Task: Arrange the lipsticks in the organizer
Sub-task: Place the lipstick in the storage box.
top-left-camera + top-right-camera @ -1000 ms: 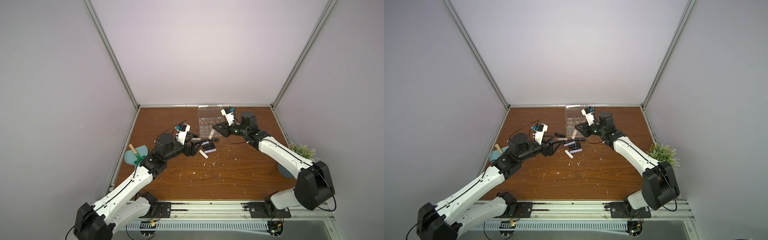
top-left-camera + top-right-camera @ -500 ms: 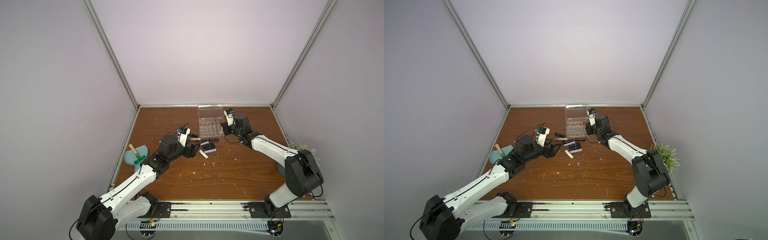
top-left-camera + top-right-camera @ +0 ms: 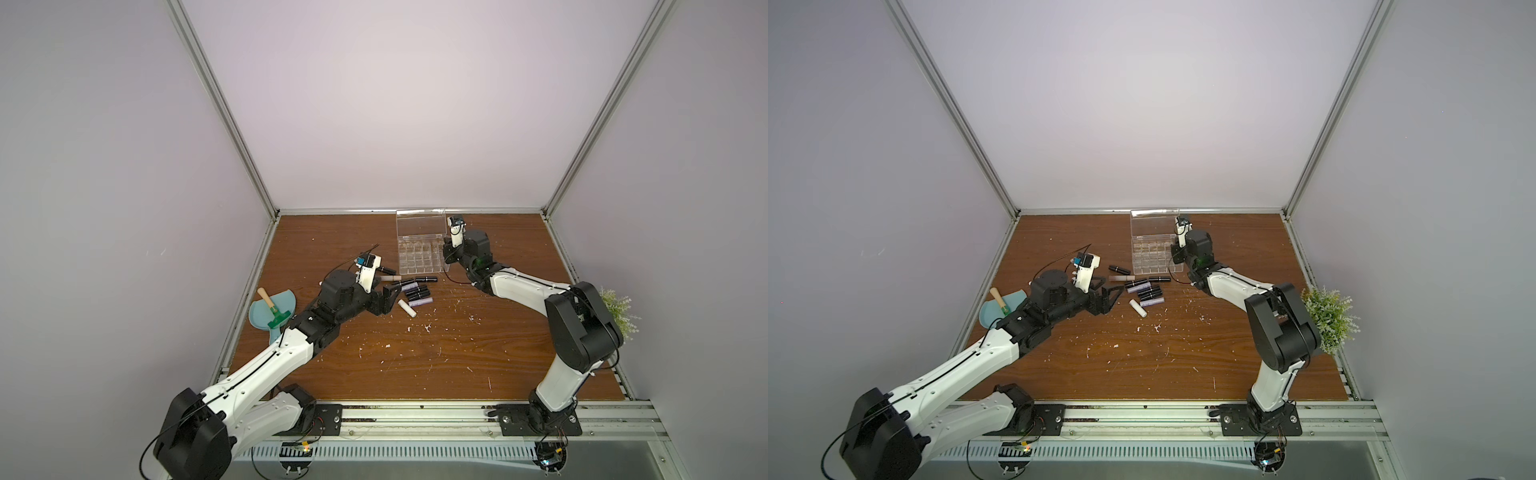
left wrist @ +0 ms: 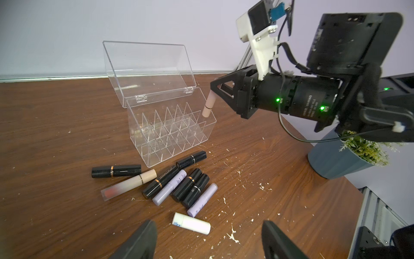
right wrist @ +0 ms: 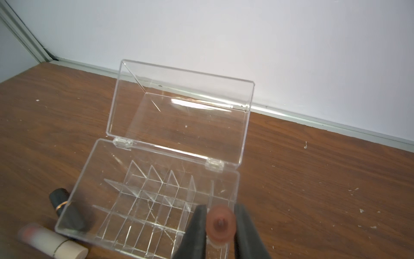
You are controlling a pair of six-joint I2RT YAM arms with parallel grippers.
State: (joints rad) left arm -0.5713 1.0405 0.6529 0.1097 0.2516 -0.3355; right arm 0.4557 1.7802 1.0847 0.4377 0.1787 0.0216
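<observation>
While the right gripper (image 4: 212,95) is clenched on a peach-pink lipstick (image 4: 208,105), the tube hangs tilted. Its lower end is over the right-hand end of the organizer (image 4: 177,146), about level with the rim. Can't tell which compartment, or whether the tip is inside. Right wrist view shows the tube end-on, pinched between both fingers (image 5: 197,228).

Organizer sits near the far edge of the table (image 3: 457,357), roughly mid-width. Its lid (image 4: 147,71) is hinged open and stands up at the back.

Left gripper (image 3: 387,300): jaws spread wide with nothing between them, well above the table just beside the loose lipsticks (image 4: 179,186). Nine of those lie flat in a cluster by the organizer's near side:
- five black
- two lilac
- one frosted peach-and-cream tube (image 4: 128,184)
- one white tube (image 4: 191,224), nearest the left fingertips

One black tube (image 4: 191,159) lies right at the organizer's front wall; contact unclear.

Off to the sides, a teal dustpan (image 3: 259,322) sits just inside the table's left edge and a potted plant (image 3: 1327,318) at the right edge. White flecks are scattered over the table top.
</observation>
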